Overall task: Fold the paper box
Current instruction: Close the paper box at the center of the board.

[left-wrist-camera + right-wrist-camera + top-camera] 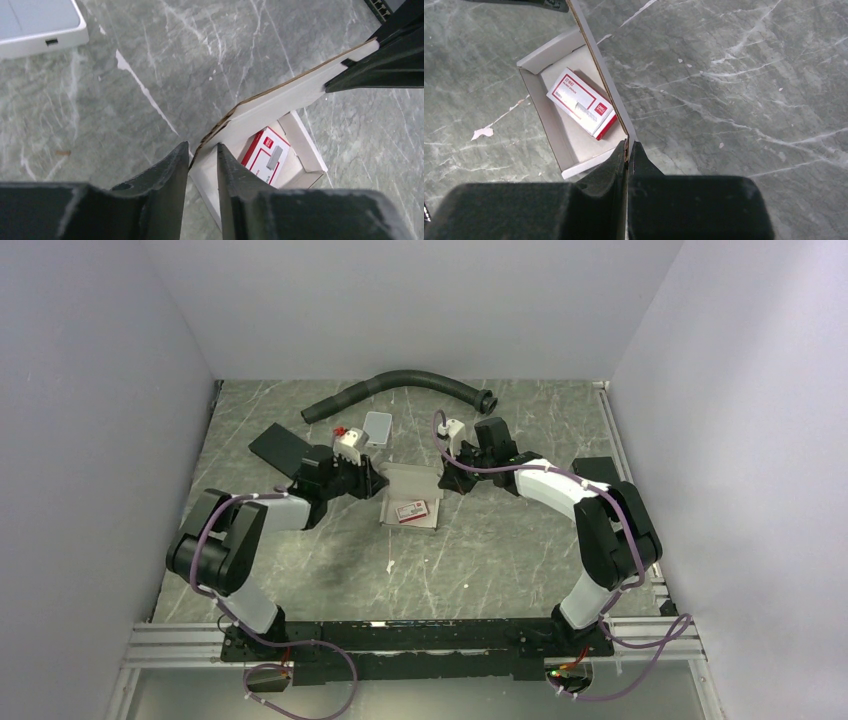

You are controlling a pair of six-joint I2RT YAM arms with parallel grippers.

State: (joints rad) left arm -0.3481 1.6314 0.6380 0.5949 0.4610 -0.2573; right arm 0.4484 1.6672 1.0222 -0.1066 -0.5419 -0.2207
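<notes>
- The paper box [409, 523] is set open on the grey marbled table [500, 560], between the two end effectors. Its tray is laid flat and its lid flap is raised on edge along the tray's far side.
- A small red-and-white carton [412, 510] is laid flat inside the box's tray.
- The right end of the box's raised flap is pinched by the right end effector [627, 147]. Its fingers are pressed together on the thin card.
- The left end of the same flap is straddled by the left end effector [202, 152]. Its fingers are held slightly apart with the flap's corner in the gap between them. Whether the card is touched there cannot be told.
- A flat black pad [280, 450] is seen well to the left of the box and a little beyond it.
- A light grey tile with rounded corners [377, 426] is placed just beyond the box, behind the left end effector.
- A curved black hose [400, 385] is laid farthest beyond the box, across the table's far part.
</notes>
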